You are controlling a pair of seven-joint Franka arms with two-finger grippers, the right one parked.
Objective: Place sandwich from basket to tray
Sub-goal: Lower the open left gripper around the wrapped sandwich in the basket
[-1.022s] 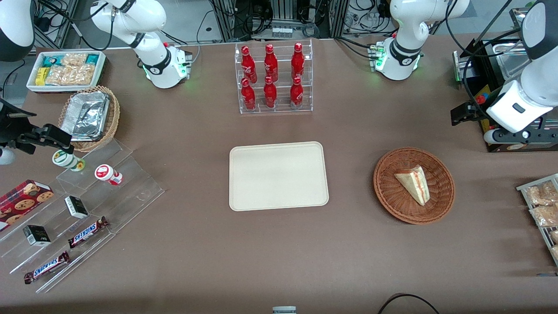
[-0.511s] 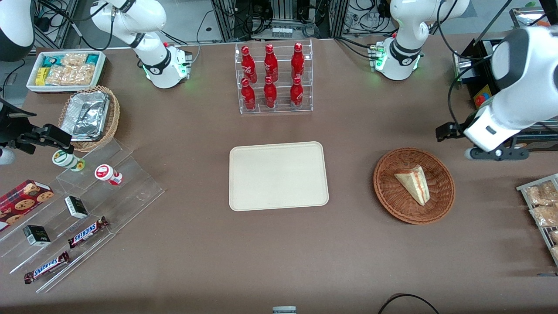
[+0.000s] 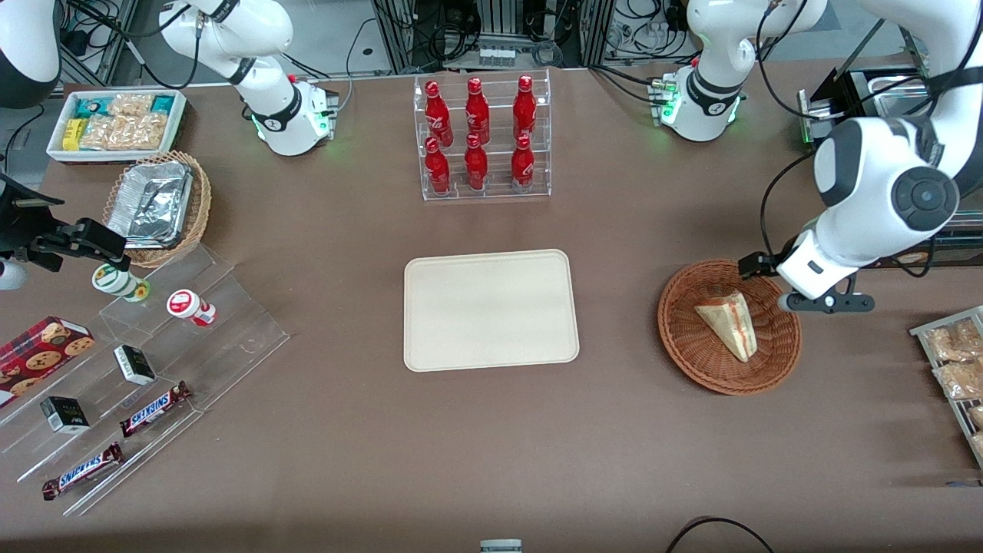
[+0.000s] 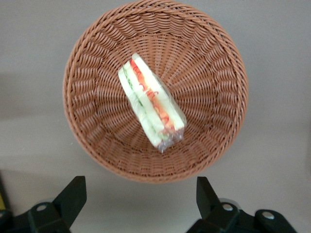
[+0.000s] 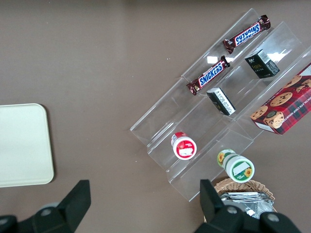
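The sandwich (image 3: 728, 322), a pale bread wedge with red, orange and green filling, lies in the reddish-brown wicker basket (image 3: 680, 342). The cream tray (image 3: 490, 309) lies bare at the table's middle, beside the basket toward the parked arm's end. My gripper (image 3: 805, 294) hangs above the basket's rim, on the side toward the working arm's end. The left wrist view looks straight down on the sandwich (image 4: 150, 109) in the basket (image 4: 87, 141). There the gripper (image 4: 138, 196) is open, its dark fingers (image 4: 73, 194) spread wide over bare table just off the rim, holding nothing.
A clear rack of red bottles (image 3: 481, 138) stands farther from the front camera than the tray. Snack packets on a rack (image 3: 956, 361) lie at the working arm's end. A stepped acrylic stand with snacks (image 3: 146, 369) and a tan basket of foil containers (image 3: 157, 203) sit at the parked arm's end.
The working arm has come down toward the basket, bringing the gripper over the basket's rim. Sandwich, basket and tray have not moved.
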